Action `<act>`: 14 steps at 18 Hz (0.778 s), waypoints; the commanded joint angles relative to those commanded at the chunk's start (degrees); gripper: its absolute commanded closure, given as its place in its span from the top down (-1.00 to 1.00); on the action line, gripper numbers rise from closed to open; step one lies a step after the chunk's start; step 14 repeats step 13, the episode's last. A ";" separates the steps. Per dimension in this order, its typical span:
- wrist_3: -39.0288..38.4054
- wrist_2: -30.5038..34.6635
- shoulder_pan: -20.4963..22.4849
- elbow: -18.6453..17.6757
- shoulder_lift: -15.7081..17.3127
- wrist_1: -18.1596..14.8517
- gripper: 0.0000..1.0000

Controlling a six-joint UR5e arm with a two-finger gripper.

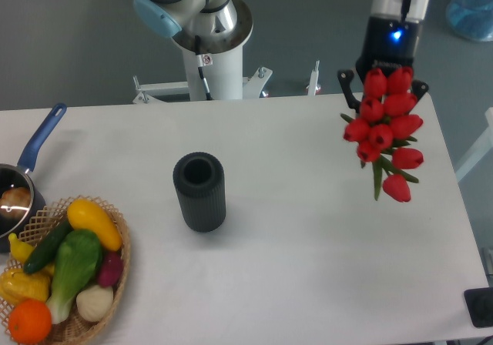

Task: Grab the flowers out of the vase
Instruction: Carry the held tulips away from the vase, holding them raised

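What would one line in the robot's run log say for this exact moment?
hand: shut on flowers | flowers: out of vase, held above table's right side | vase: upright, empty mouth | table

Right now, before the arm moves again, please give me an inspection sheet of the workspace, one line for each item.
Surface: white table, no spill seen.
Job's things: the flowers are out of the vase and held in the air over the table's right side; the vase stands upright with nothing in its mouth.
Clutter: wicker basket of vegetables and fruit at the front left; blue-handled saucepan at the left edge.
Grippers: the gripper carries the flowers; its fingers are mostly hidden behind the buds.
Cables: a black cable at the robot base behind the table.
Surroundings: grey floor, robot base behind the table, a blue object at the top right.
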 joint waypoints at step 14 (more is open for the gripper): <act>6.69 17.33 -6.24 5.89 -9.06 -0.79 -0.95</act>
